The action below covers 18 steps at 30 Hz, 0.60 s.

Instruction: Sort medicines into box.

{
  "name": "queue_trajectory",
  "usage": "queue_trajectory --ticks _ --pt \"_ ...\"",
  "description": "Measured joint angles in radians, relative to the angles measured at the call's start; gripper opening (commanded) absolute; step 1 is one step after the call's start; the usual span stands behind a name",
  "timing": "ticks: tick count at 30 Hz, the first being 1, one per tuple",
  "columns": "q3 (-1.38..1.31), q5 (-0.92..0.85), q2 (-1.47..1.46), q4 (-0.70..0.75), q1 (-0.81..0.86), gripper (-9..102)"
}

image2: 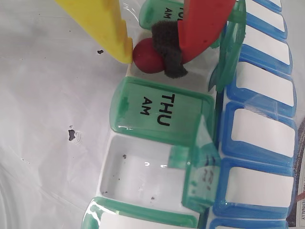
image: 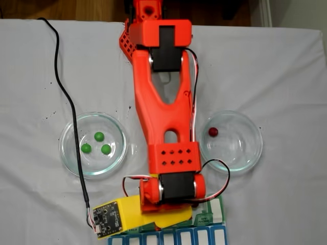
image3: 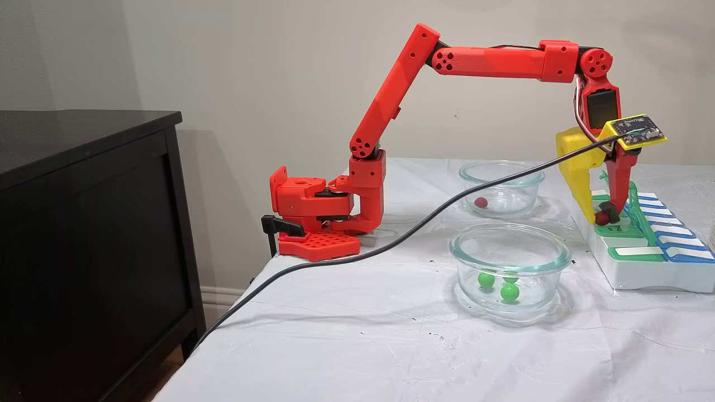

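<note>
Wrist view, nearest first: an open compartment (image2: 143,179) of the green pill organizer (image2: 162,112) stood empty but for dark specks, its lid (image2: 202,167) tipped up. Next came a shut lid marked THU AM (image2: 159,109). Beyond it the hand (image2: 152,52) was clamped on a dark red ball (image2: 147,56), yellow finger (image2: 107,28) on one side, red finger with a black pad (image2: 169,47) on the other, the ball held at the mouth of the next open compartment. Blue row (image2: 259,129) ran alongside, lids shut.

Side fixed view, near to far: a glass dish (image3: 510,262) with three green balls (image3: 509,292) sat closest to the bench's front edge. The organizer lay at the bench's right end, the hand (image3: 602,216) down on it with the red ball (image3: 601,218) between the fingertips. Farther back, a second glass dish (image3: 501,187) held one red ball (image3: 480,202). The arm's base (image3: 318,223) was clamped at the bench's left edge; a black cable (image3: 391,243) trailed across the white cloth.

Top fixed view: green balls (image: 97,144) in the left dish (image: 93,144), one red ball (image: 213,131) in the right dish (image: 231,141), the arm (image: 163,112) between them.
</note>
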Motion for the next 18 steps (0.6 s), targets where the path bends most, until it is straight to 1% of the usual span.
queue_trajectory --ticks 3,9,13,16,18 --pt "-0.02 -0.002 -0.003 0.034 -0.006 32" --pt "-0.051 0.003 -0.034 0.086 -0.018 31" --pt "-0.077 0.003 -0.037 0.114 -0.026 18" --pt "-0.08 0.003 -0.034 0.13 -0.032 3" --pt "-0.061 0.005 -0.014 0.129 -0.04 2"
